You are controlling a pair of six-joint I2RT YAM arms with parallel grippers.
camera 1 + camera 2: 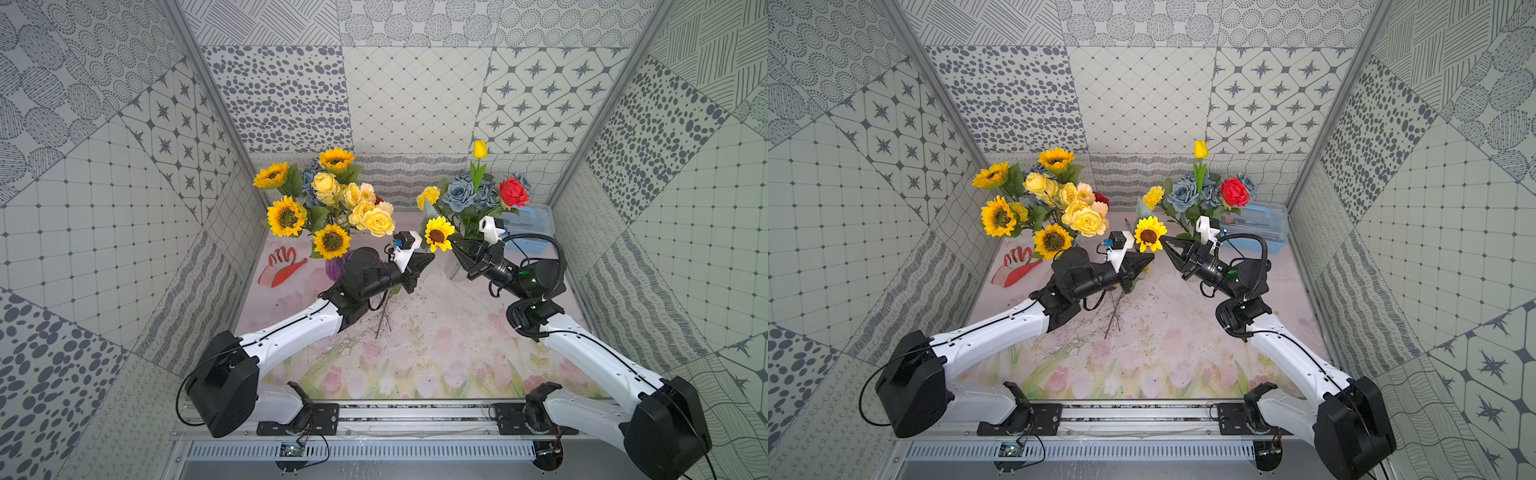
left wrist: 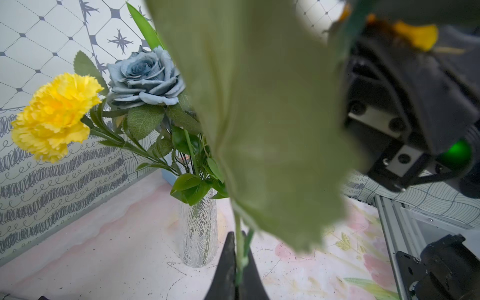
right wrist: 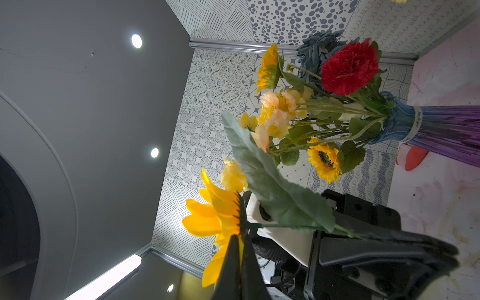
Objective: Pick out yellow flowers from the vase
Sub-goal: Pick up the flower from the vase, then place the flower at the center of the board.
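Patterned grey-and-white walls (image 1: 415, 95) box in a bench (image 1: 440, 345) covered with a pastel flower print. At the centre of both top views one sunflower (image 1: 438, 235) hangs in the air between the two hands, clear of both vases. The left hand (image 1: 429, 258) is clamped on its green stem (image 2: 238, 233), as its wrist view shows, below a large leaf (image 2: 259, 117). The right hand (image 1: 454, 244) is closed at the back of the bloom, with yellow petals showing between its tips in its wrist view. Left of centre, a purple vase (image 1: 334, 266) holds more sunflowers (image 1: 286, 216) and pale yellow roses (image 1: 376, 220). Right of centre, a glass vase (image 2: 198, 233) holds a yellow carnation (image 1: 428, 196), a yellow tulip (image 1: 480, 148), grey-blue roses (image 1: 459, 194) and a red rose (image 1: 514, 192).
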